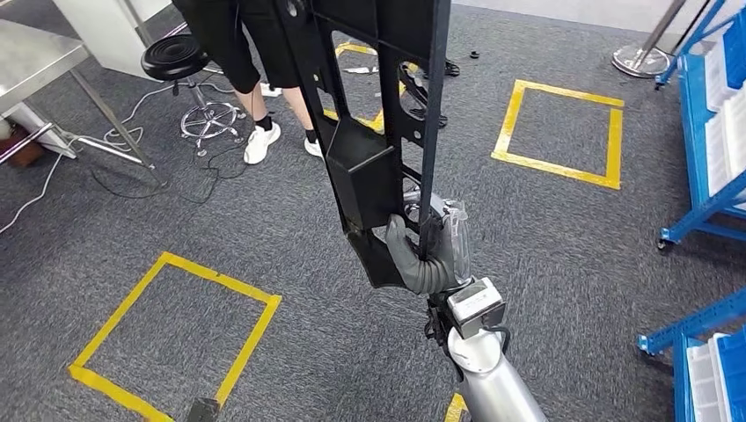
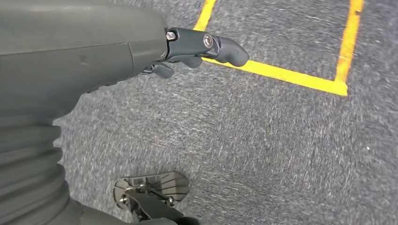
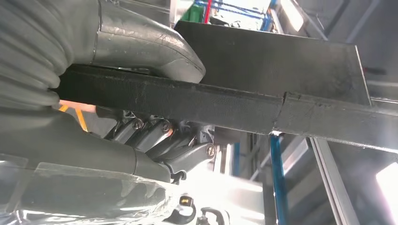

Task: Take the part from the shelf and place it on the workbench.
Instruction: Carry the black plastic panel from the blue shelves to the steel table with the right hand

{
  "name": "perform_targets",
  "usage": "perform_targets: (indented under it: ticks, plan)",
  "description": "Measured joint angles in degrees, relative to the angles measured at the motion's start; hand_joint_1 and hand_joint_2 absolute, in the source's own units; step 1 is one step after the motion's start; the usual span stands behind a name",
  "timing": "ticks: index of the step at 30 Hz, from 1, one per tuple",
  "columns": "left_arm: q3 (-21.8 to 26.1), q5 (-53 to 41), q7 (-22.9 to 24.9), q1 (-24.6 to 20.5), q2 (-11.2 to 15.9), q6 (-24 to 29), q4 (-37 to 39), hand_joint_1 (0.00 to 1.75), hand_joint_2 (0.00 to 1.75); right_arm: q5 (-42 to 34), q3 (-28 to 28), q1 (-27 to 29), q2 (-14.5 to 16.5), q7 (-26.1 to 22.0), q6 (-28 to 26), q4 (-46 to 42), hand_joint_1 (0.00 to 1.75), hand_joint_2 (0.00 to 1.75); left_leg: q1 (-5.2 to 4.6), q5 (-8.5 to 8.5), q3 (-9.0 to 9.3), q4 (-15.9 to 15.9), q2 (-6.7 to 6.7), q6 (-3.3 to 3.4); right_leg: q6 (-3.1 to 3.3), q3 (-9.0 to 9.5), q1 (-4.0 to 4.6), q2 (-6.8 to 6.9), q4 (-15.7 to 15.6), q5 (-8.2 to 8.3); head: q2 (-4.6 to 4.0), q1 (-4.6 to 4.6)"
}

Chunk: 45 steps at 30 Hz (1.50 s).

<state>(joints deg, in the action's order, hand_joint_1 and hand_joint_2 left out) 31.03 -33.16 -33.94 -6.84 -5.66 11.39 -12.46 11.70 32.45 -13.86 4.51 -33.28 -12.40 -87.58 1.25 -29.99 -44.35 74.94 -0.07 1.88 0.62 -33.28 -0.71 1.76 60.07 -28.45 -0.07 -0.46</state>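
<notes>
part (image 1: 378, 105) in right hand (image 1: 431, 255), upright | person (image 1: 255, 53) behind | shelf (image 1: 713, 132) probably right

Site was an industrial workshop or robot test floor. Grey carpet (image 1: 563, 264) carried yellow taped squares (image 1: 559, 132) (floor position markers, apparently). Blue racking (image 1: 704, 189) with pale bins stood at one side, a steel bench (image 1: 40, 61) and a black stool (image 1: 176, 57) opposite, loose cables (image 1: 132, 114) trailing between.
</notes>
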Motion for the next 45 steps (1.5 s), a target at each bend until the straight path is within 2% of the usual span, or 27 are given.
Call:
perform_targets:
  ticks: [1,3,5,7,8,10,12,14,15,17,18,20,22,23,25,26,28,29,30,32,34,36,38,39,41,43,45]
  plan:
    - [0.01,0.03,0.01,0.00,0.01,0.03,-0.01,0.00,1.75,-0.01,-0.02,0.01,0.02,0.02,0.00,-0.07,1.75,1.75,-0.48,2.24,1.44,-3.27,0.36,0.80,0.17,0.38,0.25,0.51,-0.04,-0.26,0.00,0.01]
    - [0.04,0.10,0.07,-0.13,0.14,0.14,-0.02,0.00,1.75,-0.05,-0.05,-0.15,0.07,0.09,0.01,-0.30,1.75,1.75,-1.97,5.49,5.11,-10.39,2.59,2.53,0.31,1.26,0.57,1.50,-0.43,-0.73,0.00,0.07]
    - [0.06,0.22,0.18,-0.40,0.32,0.32,-0.04,0.00,1.75,-0.13,-0.08,-0.47,0.14,0.18,0.01,-0.44,1.75,1.75,-3.17,5.97,6.80,-13.73,4.25,3.37,0.19,1.73,0.63,2.59,-1.00,-0.92,0.00,0.04]
    - [0.13,0.45,0.29,-0.44,0.44,0.51,-0.07,0.00,1.75,-0.17,-0.15,-0.73,0.38,0.28,0.01,-0.44,1.75,1.75,-3.31,6.18,7.54,-15.40,3.47,3.65,-0.03,2.05,0.79,3.62,-1.66,-0.97,0.00,-0.05]
    - [0.18,0.56,0.34,-0.34,0.43,0.57,-0.06,0.00,1.75,-0.17,-0.18,-0.84,0.52,0.33,0.01,-0.43,1.75,1.75,-3.15,6.58,8.27,-16.60,2.85,3.78,-0.12,2.14,0.89,3.22,-1.59,-1.12,-0.01,-0.02]
    - [0.34,0.71,0.39,-0.32,0.37,0.60,-0.06,0.00,1.75,-0.18,-0.25,-1.25,0.63,0.34,0.01,-0.42,1.75,1.75,-2.61,7.47,9.85,-18.84,1.56,4.16,0.00,0.76,0.95,0.71,1.47,-2.37,-0.01,0.04]
    - [0.50,0.75,0.44,-0.52,0.24,0.60,-0.05,0.00,1.75,-0.19,-0.32,-1.56,0.39,0.35,0.01,-0.35,1.75,1.75,-2.38,7.63,10.23,-19.29,0.09,4.16,0.00,-3.18,0.40,-1.38,8.58,-4.68,0.00,0.17]
    - [0.59,0.75,0.49,-0.49,0.07,0.59,-0.04,0.00,1.75,-0.19,-0.35,-1.55,0.17,0.39,0.01,-0.21,1.75,1.75,-2.10,7.39,10.30,-19.19,-1.60,3.70,-0.88,-6.54,-0.28,-1.68,13.05,-5.29,0.00,0.28]
    - [0.63,0.76,0.51,-0.40,0.01,0.59,-0.04,0.00,1.75,-0.18,-0.34,-1.56,0.11,0.41,0.01,-0.14,1.75,1.75,-1.87,7.19,10.37,-19.01,-2.41,3.31,-1.70,-6.71,-0.66,-1.70,12.15,-4.21,0.00,0.27]
    - [0.75,0.78,0.54,-0.27,-0.02,0.59,-0.04,0.00,1.75,-0.19,-0.34,-1.62,0.06,0.41,0.01,-0.09,1.75,1.75,-1.25,6.38,10.33,-17.92,-3.94,2.01,-3.51,-4.16,-1.44,-2.40,5.39,-0.50,0.00,0.32]
    - [0.85,0.80,0.55,-0.27,0.03,0.59,-0.04,0.00,1.75,-0.17,-0.31,-1.68,0.08,0.41,0.01,-0.07,1.75,1.75,-1.10,5.83,10.02,-17.03,-4.59,1.25,-3.99,-2.70,-1.71,-3.10,2.26,0.84,0.00,0.49]
    - [1.05,0.86,0.58,-0.18,0.14,0.60,-0.04,0.00,1.75,-0.19,-0.27,-1.71,0.15,0.44,0.03,-0.04,1.75,1.75,-0.97,5.05,9.17,-15.64,-5.45,0.21,-3.37,-1.52,-1.75,-4.14,-0.03,1.57,0.00,0.56]
    - [1.26,0.99,0.58,0.13,0.22,0.61,-0.02,0.00,1.75,-0.23,-0.27,-1.70,0.39,0.52,0.10,-0.05,1.75,1.75,-0.70,4.88,8.68,-15.26,-5.98,-0.02,-2.16,-1.57,-1.65,-3.78,0.09,1.52,0.00,0.40]
    - [1.37,1.08,0.54,0.32,0.23,0.61,-0.01,0.00,1.75,-0.27,-0.29,-1.71,0.55,0.56,0.20,-0.05,1.75,1.75,-0.58,4.65,8.56,-14.91,-5.54,-0.17,-1.77,-1.47,-1.64,-3.47,0.05,1.49,0.00,0.31]
    - [1.50,1.22,0.42,0.49,0.26,0.61,0.00,0.00,1.75,-0.39,-0.35,-1.76,0.84,0.58,0.49,-0.04,1.75,1.75,-0.39,3.00,7.11,-11.73,-3.17,-0.66,-1.10,-1.01,-1.67,-2.72,-0.10,1.33,0.00,0.02]
    - [1.51,1.29,0.34,0.51,0.25,0.61,0.00,0.00,1.75,-0.42,-0.39,-1.77,0.92,0.58,0.65,-0.04,1.75,1.75,-0.38,1.58,5.47,-8.51,-1.64,-0.92,-0.81,-0.79,-1.43,-2.27,-0.16,1.19,0.00,-0.13]
    - [1.54,1.34,0.22,0.55,0.24,0.61,0.00,0.00,1.75,-0.46,-0.44,-1.77,0.96,0.58,0.89,0.05,1.75,1.75,-0.24,-1.03,1.11,-1.13,-0.27,-1.18,-0.36,-0.57,-1.00,-1.21,-0.19,0.87,0.00,-0.26]
    - [1.54,1.36,0.18,0.61,0.22,0.61,0.00,0.00,1.75,-0.48,-0.44,-1.76,0.96,0.58,0.96,0.12,1.75,1.75,-0.21,-1.22,-0.42,0.92,-0.13,-1.11,-0.20,-0.49,-0.79,-0.69,-0.19,0.69,0.00,-0.29]
    - [1.54,1.36,0.14,0.67,0.20,0.61,0.00,0.00,1.75,-0.50,-0.45,-1.76,0.96,0.58,0.99,0.19,1.75,1.75,-0.23,-0.27,-0.82,0.76,-0.10,-0.86,-0.08,-0.35,-0.55,-0.17,-0.19,0.51,0.00,-0.30]
    - [1.55,1.36,0.06,0.71,0.20,0.61,-0.01,0.00,1.75,-0.51,-0.46,-1.81,1.06,0.57,1.00,0.24,1.75,1.75,-0.73,3.91,1.92,-5.57,0.68,0.36,0.08,0.29,-0.10,0.85,-0.30,0.07,0.00,-0.28]
    - [1.57,1.35,-0.04,0.60,0.34,0.62,-0.02,0.00,1.75,-0.51,-0.48,-1.90,1.23,0.56,1.00,0.24,1.75,1.75,-1.74,6.47,5.47,-12.33,2.80,1.76,0.08,1.08,0.28,1.80,-0.73,-0.30,0.00,-0.21]
    - [1.58,1.35,-0.16,0.47,0.48,0.63,-0.04,0.00,1.75,-0.52,-0.48,-2.00,1.33,0.56,1.00,0.26,1.75,1.75,-2.50,6.44,6.59,-14.52,3.73,2.36,-0.18,1.51,0.35,2.83,-1.25,-0.50,0.00,-0.21]
    - [1.61,1.33,-0.28,0.58,0.52,0.63,-0.04,0.00,1.75,-0.51,-0.50,-2.04,1.46,0.52,1.00,0.23,1.75,1.75,-2.54,6.77,7.57,-16.13,2.64,2.76,-0.51,1.99,0.53,3.41,-1.76,-0.64,-0.01,-0.22]
    - [1.62,1.31,-0.33,0.66,0.48,0.62,-0.03,0.00,1.75,-0.50,-0.52,-2.04,1.51,0.45,1.00,0.22,1.75,1.75,-2.38,7.15,8.43,-17.31,2.04,3.04,-0.58,2.03,0.63,2.70,-1.44,-0.89,-0.01,-0.19]
    - [1.64,1.22,-0.40,0.53,0.36,0.61,-0.02,0.00,1.75,-0.49,-0.58,-2.06,1.31,0.24,1.00,0.22,1.75,1.75,-1.88,7.96,9.91,-19.18,0.79,3.47,-0.37,0.02,0.58,-0.02,2.82,-2.50,0.00,0.02]
    - [1.64,1.16,-0.40,0.21,0.26,0.61,-0.02,0.00,1.75,-0.48,-0.60,-1.85,0.90,0.08,1.00,0.30,1.75,1.75,-1.76,8.04,10.12,-19.40,-0.65,3.59,-0.42,-4.45,0.08,-1.56,10.41,-4.86,0.00,0.15]
    - [1.64,1.12,-0.38,0.23,0.15,0.60,-0.02,0.00,1.75,-0.46,-0.60,-1.52,0.56,0.06,1.00,0.43,1.75,1.75,-1.52,7.81,10.16,-19.30,-2.30,3.17,-1.50,-7.42,-0.54,-1.71,13.68,-4.85,0.00,0.17]
